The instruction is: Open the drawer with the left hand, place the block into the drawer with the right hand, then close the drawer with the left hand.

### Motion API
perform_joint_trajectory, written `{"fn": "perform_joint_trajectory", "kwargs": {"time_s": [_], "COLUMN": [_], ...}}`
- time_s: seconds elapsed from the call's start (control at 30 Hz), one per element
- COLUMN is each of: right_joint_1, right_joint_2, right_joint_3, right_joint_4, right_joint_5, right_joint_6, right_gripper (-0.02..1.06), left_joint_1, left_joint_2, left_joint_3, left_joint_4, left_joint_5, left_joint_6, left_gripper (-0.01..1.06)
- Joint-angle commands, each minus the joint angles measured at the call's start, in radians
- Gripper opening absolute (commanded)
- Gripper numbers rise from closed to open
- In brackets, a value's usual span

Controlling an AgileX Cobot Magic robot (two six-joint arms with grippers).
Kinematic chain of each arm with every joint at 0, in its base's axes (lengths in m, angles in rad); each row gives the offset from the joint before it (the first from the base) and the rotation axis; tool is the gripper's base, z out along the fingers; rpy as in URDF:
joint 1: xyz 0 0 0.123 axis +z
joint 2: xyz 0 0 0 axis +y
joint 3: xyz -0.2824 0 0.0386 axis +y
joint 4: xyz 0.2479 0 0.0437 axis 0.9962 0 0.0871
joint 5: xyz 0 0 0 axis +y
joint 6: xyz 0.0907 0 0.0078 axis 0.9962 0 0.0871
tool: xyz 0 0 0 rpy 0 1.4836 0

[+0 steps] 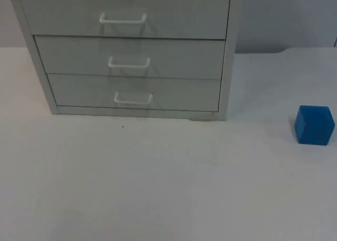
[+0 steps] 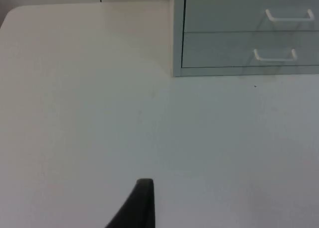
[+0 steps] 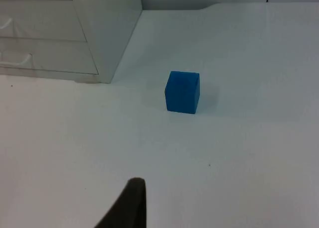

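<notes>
A pale grey cabinet with three drawers stands at the back of the white table, and all three drawers are pushed in. Each front carries a white bar handle: top, middle, bottom. A blue block rests on the table to the right of the cabinet. My left gripper waits over bare table well short of the cabinet's left front corner. My right gripper hovers apart from the blue block, which lies ahead of it beside the cabinet's right side.
The grey partition wall rises behind the cabinet. White table top stretches in front of the drawers and around the block.
</notes>
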Motion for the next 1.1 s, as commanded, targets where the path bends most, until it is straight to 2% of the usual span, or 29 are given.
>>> {"fn": "perform_joint_trajectory", "kwargs": {"time_s": [0.0,0.17,0.6,1.07], "right_joint_1": [-0.008,-0.008,-0.008,-0.008], "right_joint_2": [0.016,0.088,0.451,0.694], "right_joint_3": [-0.024,-0.055,-0.12,-0.12], "right_joint_4": [0.002,0.002,0.002,-0.007], "right_joint_5": [-0.014,-0.033,-0.178,-0.247], "right_joint_6": [-0.004,-0.004,-0.007,-0.026], "right_gripper": [1.05,1.05,1.05,1.05], "left_joint_1": [-0.004,-0.004,-0.004,-0.004], "left_joint_2": [0.001,0.055,0.292,0.467], "left_joint_3": [-0.001,-0.022,-0.037,-0.035], "left_joint_4": [-0.001,-0.01,-0.094,-0.094], "left_joint_5": [-0.02,-0.03,-0.133,-0.139], "left_joint_6": [-0.005,-0.005,-0.005,-0.005], "left_gripper": [1.05,1.05,1.05,1.05]}}
